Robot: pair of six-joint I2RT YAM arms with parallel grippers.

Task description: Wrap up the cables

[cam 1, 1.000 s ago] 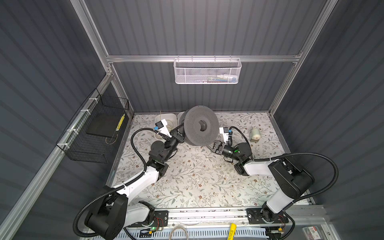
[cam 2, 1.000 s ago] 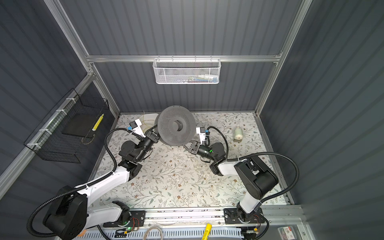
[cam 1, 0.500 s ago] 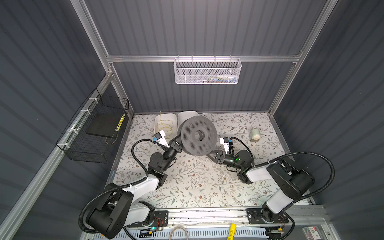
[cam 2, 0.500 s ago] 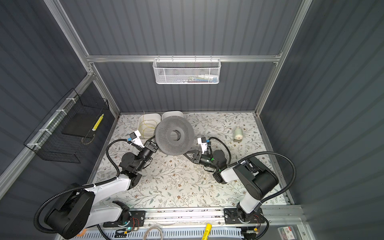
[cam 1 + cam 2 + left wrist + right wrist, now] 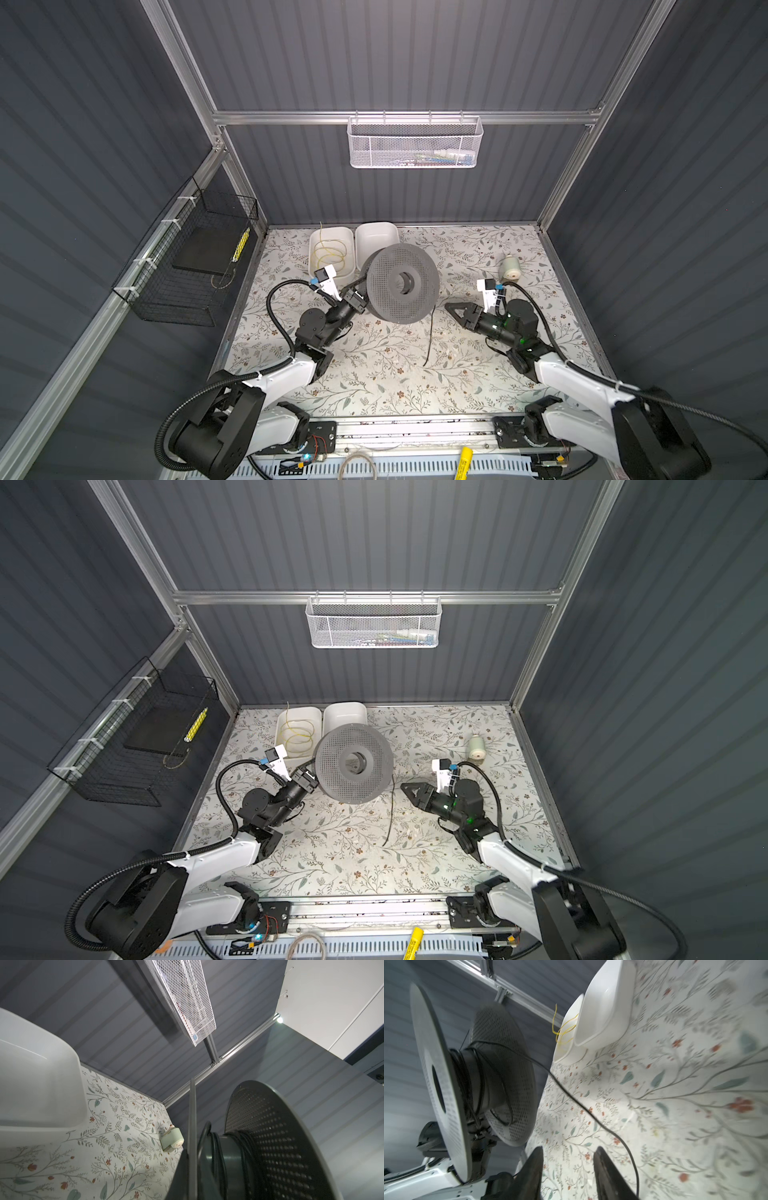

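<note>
While the left gripper [image 5: 360,297] is clamped tight on the rim of the spool [image 5: 402,284], we see that grey perforated reel tipped, one face turned up toward both top views. We cannot tell whether its lower edge touches the table [image 5: 374,386]. The cord [image 5: 217,1147] lies in several turns round the spool's hub. Its loose tail [image 5: 430,336] leaves the spool's right lower edge and runs down onto the table in front of the spool. To the right of the spool and apart from it, the right gripper [image 5: 451,308] points at it, jaws partway apart with nothing between them. The tail passes just beside one of its fingers [image 5: 606,1169]; we cannot tell whether they touch. Behind the spool stand two white trays [image 5: 376,235], one of them holding yellow wire [image 5: 330,253].
</note>
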